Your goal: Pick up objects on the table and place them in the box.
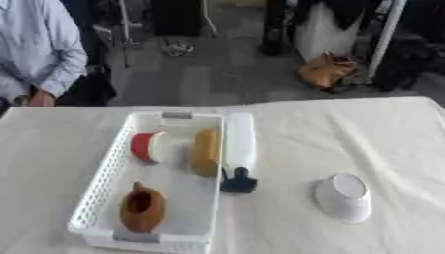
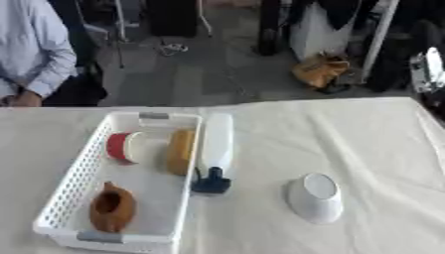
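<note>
A white slotted basket (image 1: 103,179) lies on the table left of centre. Inside it are a red and white cup on its side (image 1: 148,147), a tan oblong object (image 1: 205,151) against the right wall, and a brown hollow object (image 1: 142,209) near the front. A white bottle with a dark blue cap (image 1: 239,149) lies on the cloth just outside the basket's right wall, cap toward me. A white bowl (image 1: 342,197) rests tipped on the table to the right. Part of my right hand shows at the right edge of the right eye's view.
A white cloth covers the table (image 1: 365,134). A person in a light blue shirt (image 1: 35,49) sits at the far left edge, not touching anything. Bags and stands sit on the floor beyond the table.
</note>
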{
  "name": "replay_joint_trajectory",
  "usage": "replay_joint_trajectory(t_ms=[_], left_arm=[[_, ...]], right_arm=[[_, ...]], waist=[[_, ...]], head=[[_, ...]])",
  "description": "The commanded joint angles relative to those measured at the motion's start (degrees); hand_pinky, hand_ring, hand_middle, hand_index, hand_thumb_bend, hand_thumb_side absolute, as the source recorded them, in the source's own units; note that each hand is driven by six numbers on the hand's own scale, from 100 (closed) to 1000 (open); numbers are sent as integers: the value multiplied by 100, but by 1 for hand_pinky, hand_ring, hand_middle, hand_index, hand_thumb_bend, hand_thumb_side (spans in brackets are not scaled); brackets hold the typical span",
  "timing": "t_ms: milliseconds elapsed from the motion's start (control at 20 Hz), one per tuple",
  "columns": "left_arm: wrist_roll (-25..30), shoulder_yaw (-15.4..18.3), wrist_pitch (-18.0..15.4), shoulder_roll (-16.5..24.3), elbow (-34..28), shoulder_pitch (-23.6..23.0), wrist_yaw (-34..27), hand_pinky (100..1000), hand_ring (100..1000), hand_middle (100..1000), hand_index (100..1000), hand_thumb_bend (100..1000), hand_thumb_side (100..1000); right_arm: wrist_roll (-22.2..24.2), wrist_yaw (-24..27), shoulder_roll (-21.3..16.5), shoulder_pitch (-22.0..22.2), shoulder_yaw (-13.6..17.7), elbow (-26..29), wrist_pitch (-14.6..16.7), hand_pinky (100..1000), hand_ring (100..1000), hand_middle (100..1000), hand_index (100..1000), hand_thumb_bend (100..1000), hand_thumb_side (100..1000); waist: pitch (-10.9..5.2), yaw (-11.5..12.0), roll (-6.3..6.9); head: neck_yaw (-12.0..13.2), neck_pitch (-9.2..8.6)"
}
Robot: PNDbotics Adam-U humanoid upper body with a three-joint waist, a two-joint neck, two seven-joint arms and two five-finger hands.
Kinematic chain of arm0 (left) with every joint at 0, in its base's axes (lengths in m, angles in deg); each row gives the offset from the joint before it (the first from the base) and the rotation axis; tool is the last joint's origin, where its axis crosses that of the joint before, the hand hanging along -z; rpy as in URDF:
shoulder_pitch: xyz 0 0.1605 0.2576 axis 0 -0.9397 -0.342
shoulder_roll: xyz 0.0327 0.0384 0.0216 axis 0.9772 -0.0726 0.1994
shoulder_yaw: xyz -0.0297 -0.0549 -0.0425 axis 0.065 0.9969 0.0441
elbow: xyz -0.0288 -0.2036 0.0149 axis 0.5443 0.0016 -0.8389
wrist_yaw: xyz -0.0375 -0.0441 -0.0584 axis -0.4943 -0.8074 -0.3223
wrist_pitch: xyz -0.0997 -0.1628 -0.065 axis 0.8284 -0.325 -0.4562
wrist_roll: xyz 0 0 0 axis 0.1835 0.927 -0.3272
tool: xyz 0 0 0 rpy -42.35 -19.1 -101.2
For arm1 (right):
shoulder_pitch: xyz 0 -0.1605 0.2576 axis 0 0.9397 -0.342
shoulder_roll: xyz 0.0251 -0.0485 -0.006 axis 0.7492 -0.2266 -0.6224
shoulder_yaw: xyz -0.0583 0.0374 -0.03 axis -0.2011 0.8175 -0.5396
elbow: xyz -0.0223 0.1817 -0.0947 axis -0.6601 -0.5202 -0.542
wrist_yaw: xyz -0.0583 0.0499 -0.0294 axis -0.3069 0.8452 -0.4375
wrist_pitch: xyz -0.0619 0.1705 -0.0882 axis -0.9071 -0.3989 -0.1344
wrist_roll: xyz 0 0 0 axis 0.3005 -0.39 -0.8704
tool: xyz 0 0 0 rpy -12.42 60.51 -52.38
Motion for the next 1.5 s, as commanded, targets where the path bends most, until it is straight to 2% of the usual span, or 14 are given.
replay_joint_trajectory(t_ms=[50,200,550,850,1050,1100,1150,1200,1250,1300,1350,1400,1450,1500], left_arm=[[42,-13,-5,130,-85,41,-38,991,975,932,964,100,1000],[62,-23,-9,132,-85,43,-49,991,975,931,962,100,1000],[120,-52,-13,134,-85,45,-83,989,974,929,958,100,1000],[157,-75,-21,149,-85,43,-101,989,974,929,957,100,1000],[182,-92,-28,176,-85,34,-107,989,974,929,957,100,1000],[191,-99,-30,184,-85,30,-109,989,974,929,957,100,1000],[200,-104,-31,193,-85,26,-110,988,974,928,956,100,1000],[211,-111,-32,207,-85,22,-109,988,974,928,956,100,1000],[219,-115,-33,217,-85,19,-112,988,974,928,956,100,1000],[223,-117,-34,226,-85,15,-113,988,974,928,956,100,1000],[226,-118,-35,232,-85,12,-115,988,974,926,956,100,1000],[231,-121,-34,237,-85,8,-117,988,974,926,956,100,1000],[236,-123,-35,238,-85,8,-118,988,974,925,956,100,1000],[240,-126,-36,235,-85,14,-121,988,974,925,956,100,1000]], right_arm=[[461,179,-372,-164,-164,48,-174,808,931,897,964,179,1000],[928,297,-547,-326,-408,-138,-244,811,936,903,974,173,1000],[1923,691,-903,-638,-1070,-801,-161,833,962,918,1000,166,1000],[2870,1010,-1241,-997,-1715,-1459,68,850,969,918,999,146,1000],[3305,1243,-1533,-1274,-2174,-1814,182,857,969,918,1000,159,1000],[3410,1274,-1616,-1345,-2306,-1890,220,860,970,919,1000,169,1000],[3505,1299,-1685,-1405,-2419,-1970,257,873,974,920,1000,215,1000],[3622,1322,-1780,-1469,-2559,-2079,314,873,974,922,1000,212,1000],[3701,1345,-1835,-1522,-2649,-2178,367,882,978,928,1000,256,1000],[3772,1362,-1884,-1562,-2726,-2282,426,882,978,928,1000,256,1000],[3823,1375,-1910,-1590,-2775,-2369,478,896,989,933,1000,326,1000],[3888,1388,-1930,-1612,-2826,-2462,532,896,989,933,1000,326,1000],[3946,1397,-1936,-1628,-2859,-2553,575,905,996,941,1000,402,1000],[4008,1400,-1931,-1638,-2887,-2662,600,905,996,941,1000,402,1000]], waist=[[-102,19,-15],[-101,36,-31],[-89,70,-86],[-108,100,-116],[-137,111,-143],[-145,113,-152],[-152,113,-161],[-161,115,-174],[-166,114,-183],[-170,113,-194],[-172,111,-200],[-172,108,-205],[-171,104,-209],[-169,103,-212]], head=[[-24,-70],[-45,-73],[-75,-77],[-117,-42],[-146,-13],[-149,-10],[-153,-8],[-162,-4],[-166,2],[-169,12],[-169,20],[-168,31],[-174,39],[-185,45]])
